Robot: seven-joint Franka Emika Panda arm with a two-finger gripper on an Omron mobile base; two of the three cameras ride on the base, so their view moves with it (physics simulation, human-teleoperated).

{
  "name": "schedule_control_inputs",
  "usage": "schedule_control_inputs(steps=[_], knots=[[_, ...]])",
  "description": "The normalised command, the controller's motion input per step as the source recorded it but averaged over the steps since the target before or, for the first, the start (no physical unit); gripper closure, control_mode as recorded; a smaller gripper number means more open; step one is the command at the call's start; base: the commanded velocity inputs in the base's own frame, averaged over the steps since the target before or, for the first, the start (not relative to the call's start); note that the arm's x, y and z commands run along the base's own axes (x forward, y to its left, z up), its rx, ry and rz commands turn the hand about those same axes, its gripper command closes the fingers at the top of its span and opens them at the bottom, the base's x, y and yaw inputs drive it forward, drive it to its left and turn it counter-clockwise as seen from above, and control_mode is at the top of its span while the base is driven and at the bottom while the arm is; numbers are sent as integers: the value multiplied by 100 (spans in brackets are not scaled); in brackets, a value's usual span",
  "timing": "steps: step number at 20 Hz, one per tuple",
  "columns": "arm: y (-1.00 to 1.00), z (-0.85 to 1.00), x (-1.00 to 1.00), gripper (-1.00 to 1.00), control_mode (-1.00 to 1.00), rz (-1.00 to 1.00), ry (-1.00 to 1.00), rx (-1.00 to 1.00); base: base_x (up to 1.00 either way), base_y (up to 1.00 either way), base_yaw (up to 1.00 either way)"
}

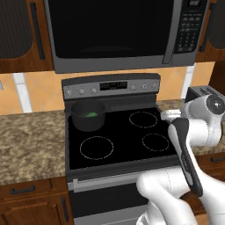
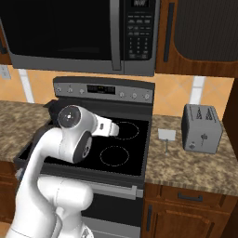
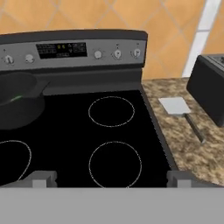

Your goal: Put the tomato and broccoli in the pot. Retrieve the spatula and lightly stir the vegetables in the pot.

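Observation:
The dark pot (image 1: pixel 88 124) stands on the stove's back left burner. A bit of green broccoli (image 1: pixel 91 114) shows inside it. In the hand view the pot (image 3: pixel 19 111) sits at the left edge with a green glint of broccoli (image 3: pixel 16 98). The tomato is hidden from view. A spatula (image 2: pixel 166 137) with a pale flat blade lies on the granite counter just right of the stove, and the hand view shows the spatula (image 3: pixel 176 106) with its handle running toward me. My gripper (image 3: pixel 111 178) hovers over the stove's right burners, open and holding nothing.
A grey toaster (image 2: pixel 201 128) stands on the counter right of the spatula. The microwave (image 1: pixel 118 30) hangs above the stove. The stove's control panel (image 1: pixel 110 86) rises at the back. More granite counter (image 1: pixel 30 140) lies left of the stove.

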Motion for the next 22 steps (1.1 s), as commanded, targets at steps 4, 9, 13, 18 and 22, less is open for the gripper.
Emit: schedule_control_inputs(steps=[4,9,13,18,22], knots=[[-100,5,0,-100,-100,-5,2,0,0,0,0],[-100,1,1,-100,-100,-12,10,0,0,0,0],[-99,0,10,-100,-100,-15,14,0,0,0,0],[-82,-10,2,-100,-100,-3,13,4,0,0,0],[-47,-30,3,-100,-100,1,12,5,0,0,0]])
